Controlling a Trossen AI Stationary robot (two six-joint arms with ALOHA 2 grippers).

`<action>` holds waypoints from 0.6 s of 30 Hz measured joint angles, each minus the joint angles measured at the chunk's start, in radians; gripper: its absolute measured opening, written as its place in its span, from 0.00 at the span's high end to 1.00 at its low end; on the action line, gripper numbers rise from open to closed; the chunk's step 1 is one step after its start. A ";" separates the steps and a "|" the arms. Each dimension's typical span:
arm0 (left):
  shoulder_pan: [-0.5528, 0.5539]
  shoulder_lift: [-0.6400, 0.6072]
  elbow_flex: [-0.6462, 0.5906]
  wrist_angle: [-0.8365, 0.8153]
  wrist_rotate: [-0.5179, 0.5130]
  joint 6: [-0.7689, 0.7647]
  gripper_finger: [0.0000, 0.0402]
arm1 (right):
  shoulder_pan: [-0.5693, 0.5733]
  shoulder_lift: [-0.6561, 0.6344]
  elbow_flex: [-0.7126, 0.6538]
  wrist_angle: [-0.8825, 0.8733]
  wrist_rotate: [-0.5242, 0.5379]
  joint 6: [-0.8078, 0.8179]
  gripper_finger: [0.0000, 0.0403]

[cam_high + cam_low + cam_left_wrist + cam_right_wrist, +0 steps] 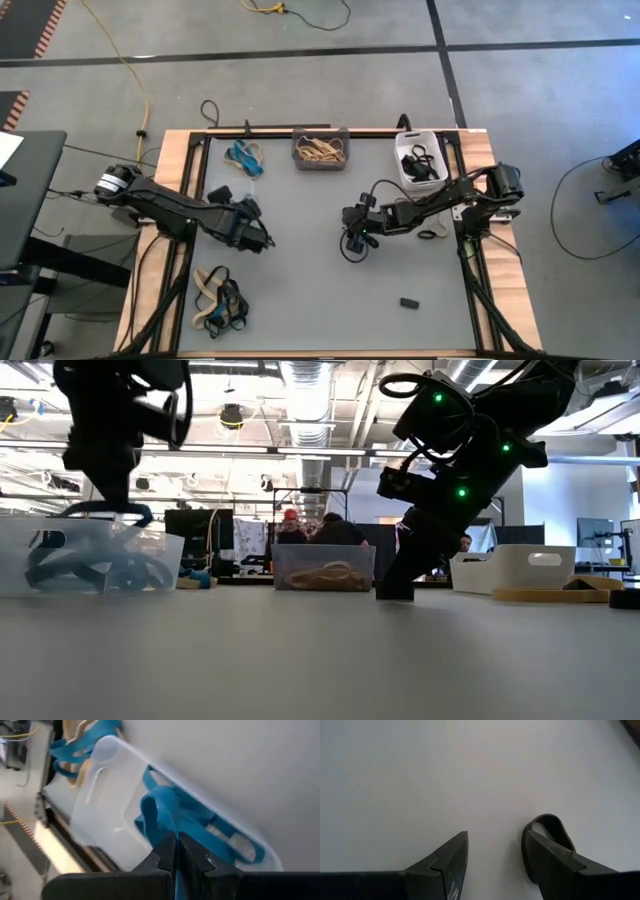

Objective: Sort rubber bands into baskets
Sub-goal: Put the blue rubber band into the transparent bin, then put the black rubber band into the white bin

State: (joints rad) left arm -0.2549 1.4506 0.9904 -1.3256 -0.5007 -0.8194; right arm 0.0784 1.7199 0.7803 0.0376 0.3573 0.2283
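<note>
While its fingers stand apart, the right end effector [492, 865] hangs low over the grey surface [320, 250], with one black rubber band [547, 832] lying at the tip of one finger [545, 857]. That loop lies flat on the surface; its long axis runs roughly along the finger. From above, the right end effector [352, 240] sits near the surface's middle, right of centre.

Left end effector [176, 855]: fingers pressed shut, a blue rubber band [160, 817] seeming to run down between them; grip not certain. Below it, the clear basket [107, 795] with blue bands inside. From above, the left end effector [262, 240] is left of centre.

Baskets: clear basket [245, 157] with blue bands at left, under the left end effector; along the far edge, dark grey basket [320, 148] with tan bands in the middle, white basket [418, 165] with black bands at right. The dark grey one's long axis runs side to side, the white one's roughly toward the far edge, tilted.

Loose pile of mixed bands [218, 300] near the left front corner. Small black object [408, 302] alone at right front.

No readable writing or labels anywhere.
</note>
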 joint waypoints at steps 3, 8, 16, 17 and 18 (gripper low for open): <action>0.019 0.000 -0.026 0.054 -0.003 0.026 1.00 | 0.000 0.000 0.000 0.000 0.000 0.000 0.44; 0.033 -0.004 -0.021 0.091 -0.040 0.039 0.92 | 0.000 0.000 0.000 0.000 -0.008 0.000 0.44; 0.032 -0.090 -0.018 0.136 -0.004 0.021 0.58 | 0.000 0.000 0.000 -0.006 -0.016 0.000 0.44; 0.032 -0.107 -0.018 0.136 -0.003 0.012 0.55 | 0.000 0.000 0.000 -0.006 -0.016 0.000 0.44; 0.031 -0.126 -0.018 0.136 -0.002 0.001 0.53 | 0.000 0.000 0.000 -0.006 -0.016 0.000 0.44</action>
State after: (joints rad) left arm -0.2234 1.3245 0.9722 -1.1891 -0.5029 -0.8183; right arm 0.0784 1.7199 0.7803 0.0312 0.3409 0.2283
